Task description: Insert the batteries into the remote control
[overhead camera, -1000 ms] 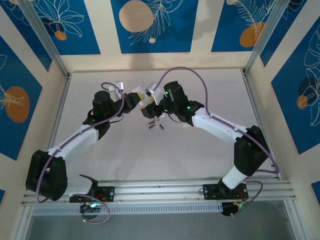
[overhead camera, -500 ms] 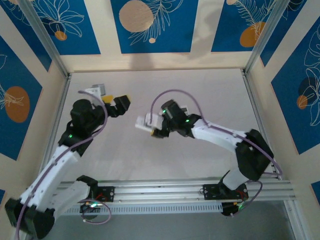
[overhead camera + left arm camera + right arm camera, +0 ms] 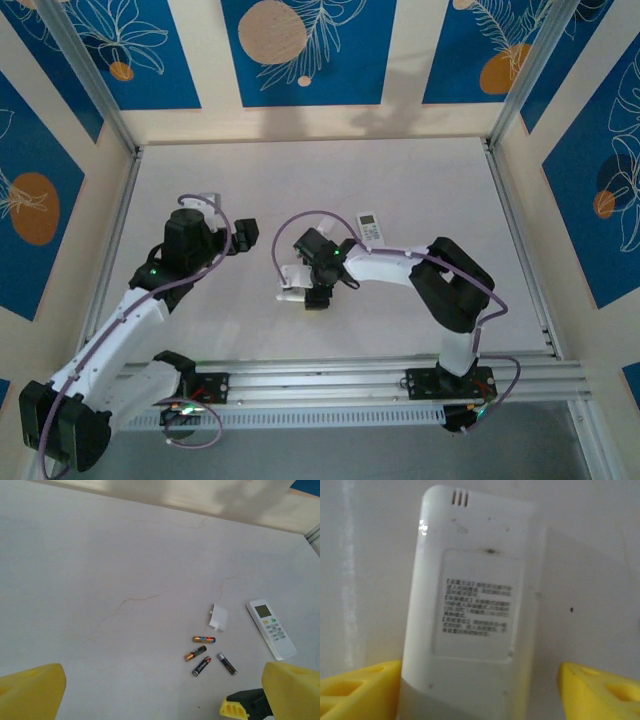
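1. The right hand (image 3: 477, 690) hangs over a white remote control (image 3: 475, 605) that seems to rest back-up on the worktop (image 3: 100, 555); its yellow fingers (image 3: 360, 690) stand spread either side of the casing, one clearly apart from it, the other too close to judge contact.
2. The left hand (image 3: 245, 232) hovers off to the side, spread wide and carrying nothing; its wrist view looks down on four batteries (image 3: 195, 653) lying loose in a small cluster, none loaded.
3. Just beyond them lies a small white cover piece (image 3: 218, 617), probably a battery door; near it a second remote (image 3: 271, 628) rests face-up, screen and buttons showing.
4. The step in hand appears to be settling the back-up remote so its compartment can be reached; the duller band at its near end may be that compartment, though the frame is too soft to say whether it is open.
5. To do this well, the right hand should steady the casing squarely by its long edges, leaving the near end uncovered; a skewed pinch would likely swivel the smooth shell.
6. The left hand should take one battery at a time across its middle, from the cluster's edge, and match its poles before seating it; the cells look liable to roll if nudged.
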### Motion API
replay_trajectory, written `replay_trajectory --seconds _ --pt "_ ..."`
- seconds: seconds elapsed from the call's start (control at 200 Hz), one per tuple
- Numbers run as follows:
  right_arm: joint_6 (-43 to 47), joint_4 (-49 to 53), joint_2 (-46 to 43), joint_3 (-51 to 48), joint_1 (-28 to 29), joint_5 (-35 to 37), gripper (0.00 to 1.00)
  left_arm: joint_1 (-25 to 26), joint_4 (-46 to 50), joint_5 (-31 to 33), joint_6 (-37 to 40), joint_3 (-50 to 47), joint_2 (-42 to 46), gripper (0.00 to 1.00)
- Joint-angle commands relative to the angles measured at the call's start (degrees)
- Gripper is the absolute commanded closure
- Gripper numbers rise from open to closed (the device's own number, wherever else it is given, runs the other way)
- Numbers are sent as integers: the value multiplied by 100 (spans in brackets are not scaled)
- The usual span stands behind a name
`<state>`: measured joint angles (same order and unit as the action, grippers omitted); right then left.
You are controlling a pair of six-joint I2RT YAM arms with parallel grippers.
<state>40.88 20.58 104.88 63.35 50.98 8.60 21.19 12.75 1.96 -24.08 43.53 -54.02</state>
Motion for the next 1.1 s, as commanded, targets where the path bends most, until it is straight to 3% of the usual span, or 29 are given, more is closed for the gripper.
replay_trajectory --seconds 0.0,0.075,0.14,0.245,0.305,0.43,0.725,1.095 --pt "-231 -254 -628 -200 -35 -149 14 -52 -245 -130 -83 120 -62 0" --pt "-923 -504 -1093 -147 -275 -390 15 -53 -308 -168 -151 146 -134 0" --pt "-2466 -635 -1329 37 -685 -450 17 -53 -287 -222 -225 189 -209 0" --pt "-5518 154 -1121 660 -1615 -687 38 -54 -256 -475 -314 171 -303 0" --pt "-6306 775 -810 992 -1905 -856 44 -54 -265 -596 -352 148 -361 0" --pt "-6283 1160 -365 1305 -1839 -385 47 -62 -177 -902 -362 283 -612 0" --pt "-6104 1370 547 1769 -1594 -430 52 -57 31 -1887 -409 715 -1505 0" --pt "-5977 1492 1278 2179 -1333 95 61 -62 -66 -1869 -369 727 -1767 0"
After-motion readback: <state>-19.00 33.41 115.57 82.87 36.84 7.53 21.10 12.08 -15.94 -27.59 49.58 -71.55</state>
